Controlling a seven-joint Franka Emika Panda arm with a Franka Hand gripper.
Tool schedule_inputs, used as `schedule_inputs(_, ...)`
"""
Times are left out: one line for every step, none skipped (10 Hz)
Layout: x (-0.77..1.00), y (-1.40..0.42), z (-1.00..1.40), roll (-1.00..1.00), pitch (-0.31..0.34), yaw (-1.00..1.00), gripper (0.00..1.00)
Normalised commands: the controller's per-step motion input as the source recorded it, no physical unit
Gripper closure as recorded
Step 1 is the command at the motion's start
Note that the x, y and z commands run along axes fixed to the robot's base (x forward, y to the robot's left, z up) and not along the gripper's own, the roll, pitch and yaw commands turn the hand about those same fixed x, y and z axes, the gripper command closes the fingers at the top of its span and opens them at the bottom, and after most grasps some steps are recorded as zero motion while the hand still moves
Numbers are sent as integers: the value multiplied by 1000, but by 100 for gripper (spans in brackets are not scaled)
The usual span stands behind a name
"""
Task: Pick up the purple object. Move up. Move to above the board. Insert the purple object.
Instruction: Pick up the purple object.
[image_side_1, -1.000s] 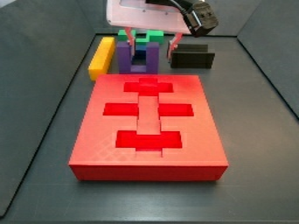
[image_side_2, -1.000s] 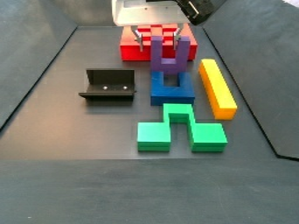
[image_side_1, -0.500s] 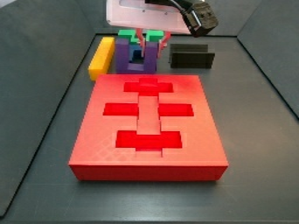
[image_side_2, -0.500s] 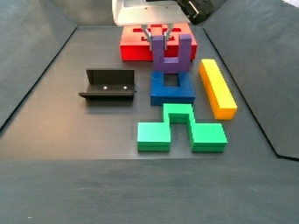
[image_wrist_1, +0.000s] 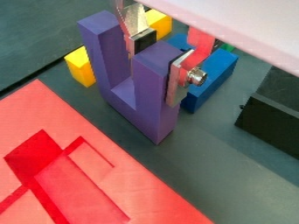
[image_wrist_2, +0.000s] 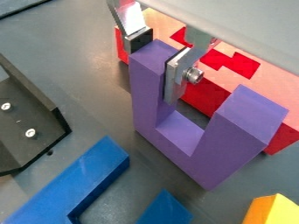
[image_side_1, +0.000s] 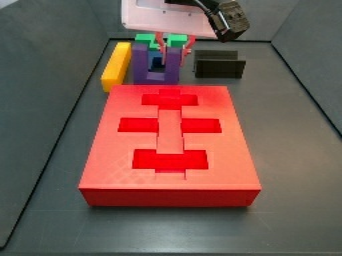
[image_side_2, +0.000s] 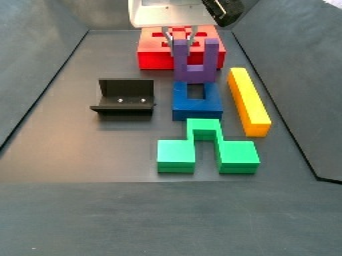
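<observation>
The purple object (image_wrist_1: 135, 92) is a U-shaped block standing on the dark floor with its prongs up, just beyond the board's far end (image_side_1: 107, 150). It also shows in the other views (image_wrist_2: 176, 131) (image_side_1: 142, 62) (image_side_2: 195, 75). My gripper (image_wrist_1: 158, 63) straddles one prong from above, and its silver fingers press on both faces of that prong. The gripper also shows in the other wrist view (image_wrist_2: 158, 59) and in both side views (image_side_1: 167, 42) (image_side_2: 187, 42). The board is a big red slab with cross-and-bar cut-outs (image_wrist_1: 117, 175) (image_wrist_2: 268, 96) (image_side_2: 154, 50).
A blue notched block (image_side_2: 198, 98) lies right behind the purple object (image_wrist_1: 211, 74). A yellow bar (image_side_2: 247, 100) (image_side_1: 118, 65) and a green block (image_side_2: 201, 145) lie nearby. The fixture (image_side_2: 123, 98) (image_side_1: 221, 67) stands to one side.
The gripper stayed over the prong and its fingers closed in on it. In the last half second nothing visibly moved.
</observation>
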Motion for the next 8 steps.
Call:
schedule_inputs(0,0,0,0,0,0,100)
schedule_inputs(0,0,0,0,0,0,100)
schedule_inputs(0,0,0,0,0,0,100)
schedule_inputs(0,0,0,0,0,0,100)
schedule_inputs(0,0,0,0,0,0,100)
schedule_inputs(0,0,0,0,0,0,100)
schedule_inputs(0,0,0,0,0,0,100)
schedule_inputs(0,0,0,0,0,0,100)
